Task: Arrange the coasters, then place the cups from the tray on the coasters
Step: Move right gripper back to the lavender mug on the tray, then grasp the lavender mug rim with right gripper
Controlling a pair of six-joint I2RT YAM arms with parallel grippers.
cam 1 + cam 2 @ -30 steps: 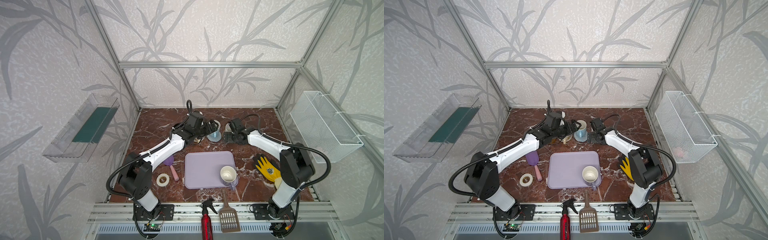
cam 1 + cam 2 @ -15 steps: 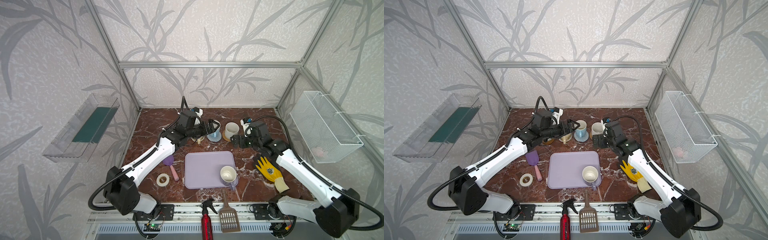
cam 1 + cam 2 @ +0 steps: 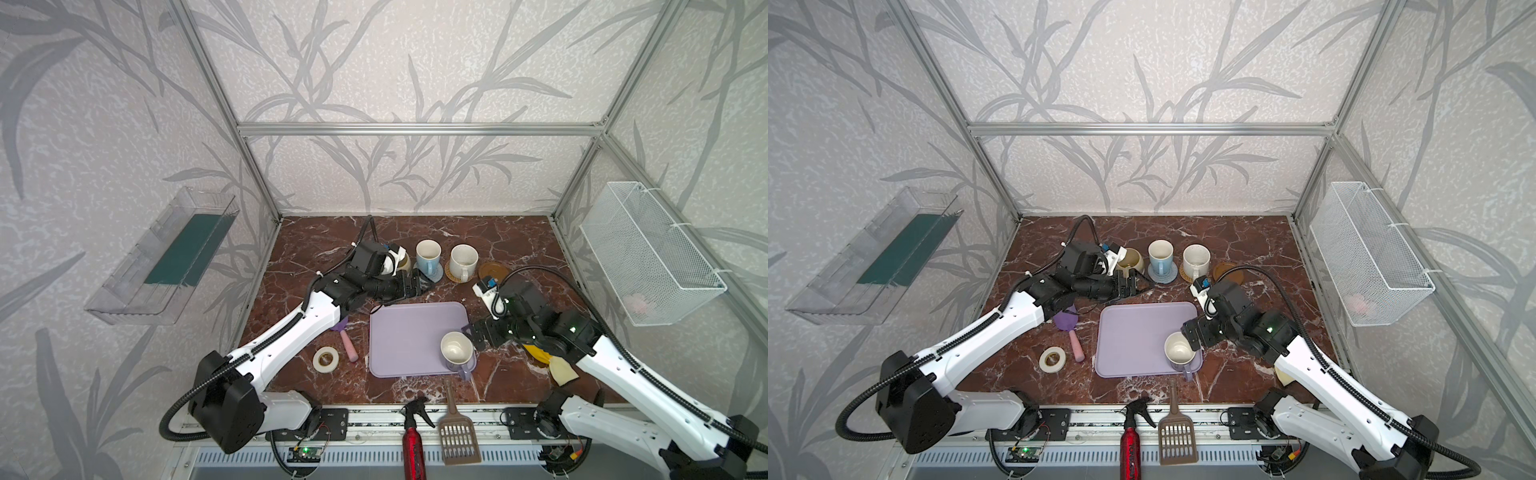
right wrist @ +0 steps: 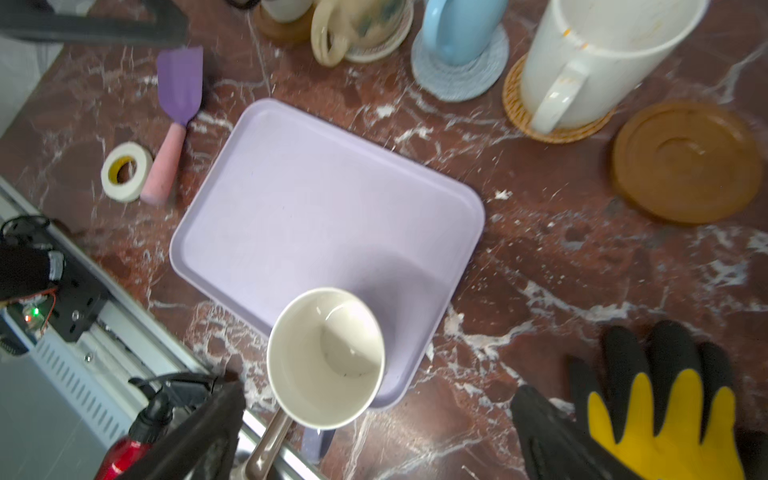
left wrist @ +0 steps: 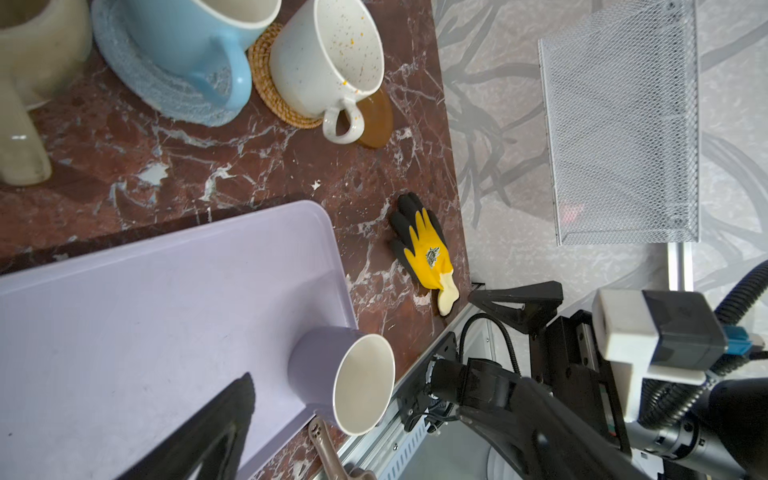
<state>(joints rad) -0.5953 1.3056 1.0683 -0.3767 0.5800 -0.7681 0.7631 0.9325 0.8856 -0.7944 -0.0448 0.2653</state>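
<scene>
While the lavender cup (image 3: 457,352) stands alone at the near right corner of the tray (image 3: 407,332), we see the right pincer (image 3: 469,332) spread wide just beside it, gripping nothing. Over by the blue cup (image 3: 428,252), the left pincer (image 3: 417,286) is spread and empty too. One brown coaster (image 3: 493,270) lies bare on the surface (image 3: 519,247), next to the white cup (image 3: 463,258).
</scene>
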